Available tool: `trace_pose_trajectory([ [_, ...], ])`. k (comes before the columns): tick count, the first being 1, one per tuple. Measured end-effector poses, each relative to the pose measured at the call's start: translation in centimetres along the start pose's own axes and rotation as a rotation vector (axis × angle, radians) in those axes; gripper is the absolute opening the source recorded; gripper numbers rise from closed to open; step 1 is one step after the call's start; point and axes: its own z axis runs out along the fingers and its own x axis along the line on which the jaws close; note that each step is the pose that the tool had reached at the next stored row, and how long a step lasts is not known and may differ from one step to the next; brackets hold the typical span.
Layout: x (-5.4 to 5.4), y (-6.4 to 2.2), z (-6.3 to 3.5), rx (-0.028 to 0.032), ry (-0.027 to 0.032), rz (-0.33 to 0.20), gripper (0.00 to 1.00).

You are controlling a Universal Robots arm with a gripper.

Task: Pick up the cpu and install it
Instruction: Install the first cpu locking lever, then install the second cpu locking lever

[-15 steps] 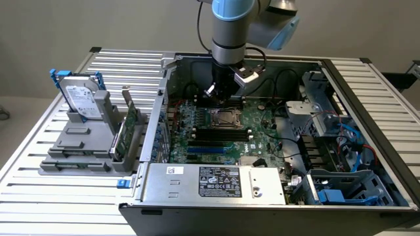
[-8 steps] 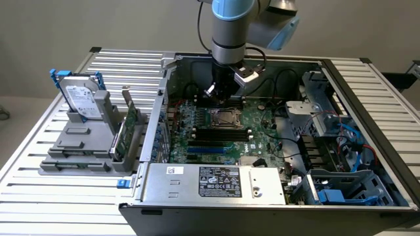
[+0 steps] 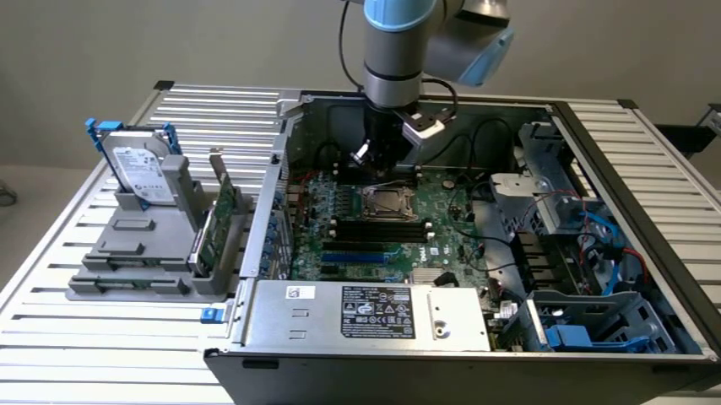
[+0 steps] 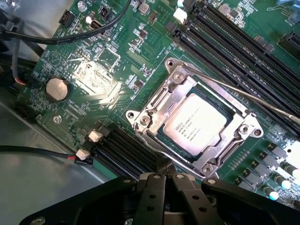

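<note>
Lying flat in the socket, cpu, printed face up, claw above

Open grey metal computer case, frame centre: green motherboard with square metal-framed socket; black gripper just above it. Grey label-faced hard drive upright, frame left.

One cpu is sitting in one metal socket frame on one green motherboard. One hard drive is standing in one grey rack. One coin battery is lying on the board.
</note>
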Motion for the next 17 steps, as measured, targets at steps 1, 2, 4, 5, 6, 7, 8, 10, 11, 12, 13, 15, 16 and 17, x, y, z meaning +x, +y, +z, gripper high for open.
trace_pose_trajectory([
  [1,0.0,-0.02,-0.3,0.0005,-0.0002,0.0,0.11],
  [2,0.1,-0.03,-0.61,0.001,-0.0009,-0.001,0.11],
  [4,0.1,-0.06,-1.16,0.002,-0.0022,-0.002,0.11],
  [5,0.1,-0.07,-1.38,0.0024,-0.0029,-0.003,0.11],
  [6,0.1,-0.09,-1.57,0.0031,-0.0034,-0.004,0.11],
  [7,0.1,-0.1,-1.72,0.004,-0.0037,-0.005,0.11],
  [8,0.1,-0.11,-1.82,0.0053,-0.0039,-0.006,0.11],
  [10,0.1,-0.17,-1.93,0.0084,-0.0048,-0.009,0.11],
  [11,0.0,-0.23,-1.95,0.0098,-0.0059,-0.012,0.11],
  [12,-0.5,-0.59,-2.02,0.0146,-0.0114,-0.025,0.11],
  [13,-0.9,-0.88,-2.04,0.0154,-0.0121,-0.032,0.11],
  [15,-1.5,-1.29,-2.07,0.0157,-0.0124,-0.037,0.11],
  [16,-1.6,-1.29,-2.07,0.0158,-0.0122,-0.037,0.11],
  [17,-1.6,-1.29,-2.07,0.0159,-0.0123,-0.038,0.11],
])
